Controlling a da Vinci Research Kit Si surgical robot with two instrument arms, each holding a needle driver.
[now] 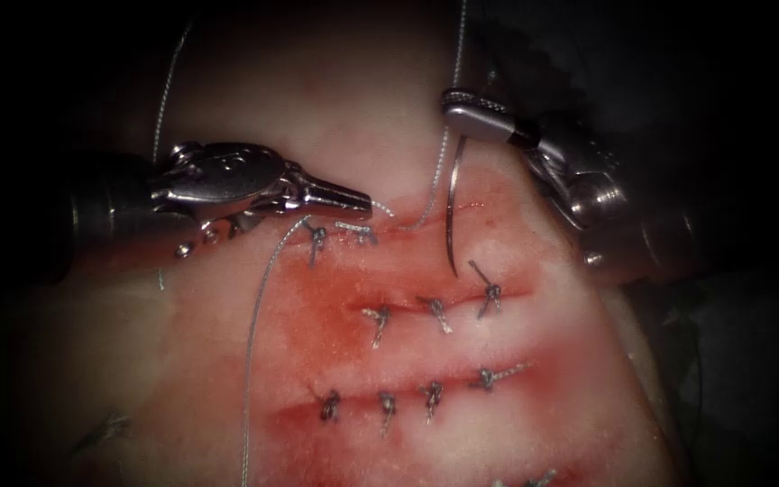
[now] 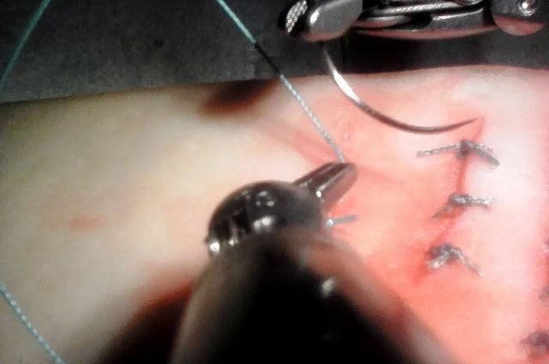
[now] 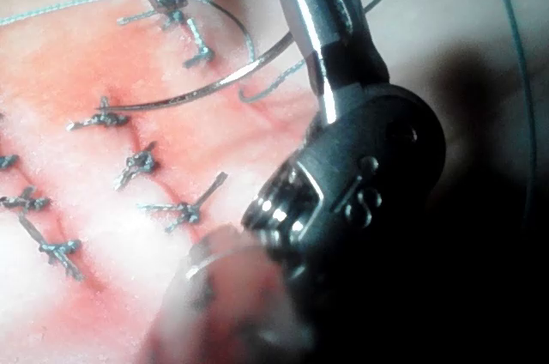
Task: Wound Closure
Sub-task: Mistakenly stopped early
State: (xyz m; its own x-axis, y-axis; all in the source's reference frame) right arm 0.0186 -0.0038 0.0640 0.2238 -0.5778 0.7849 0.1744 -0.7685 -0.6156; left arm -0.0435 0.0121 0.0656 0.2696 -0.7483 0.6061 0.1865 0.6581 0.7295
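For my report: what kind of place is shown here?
Probably a surgical training bench: the tissue carries rows of finished stitches, the right tool holds the curved needle near its thread end, clear of the tissue, and the left tool holds the thread.

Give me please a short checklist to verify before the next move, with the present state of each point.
1. Needle held: ok. The right pincer is shut on the needle near its thread end.
2. Needle out of the tissue: ok in the right wrist view, where the curve lies over the surface; whether the tip touches, cannot tell.
3. Left pincer grip: ok. It is shut on the thread at the left end of the top cut.
4. Thread path: ok. It runs from the left pincer up past the right pincer.
5. Earlier knots: ok, tied across the lower cuts.
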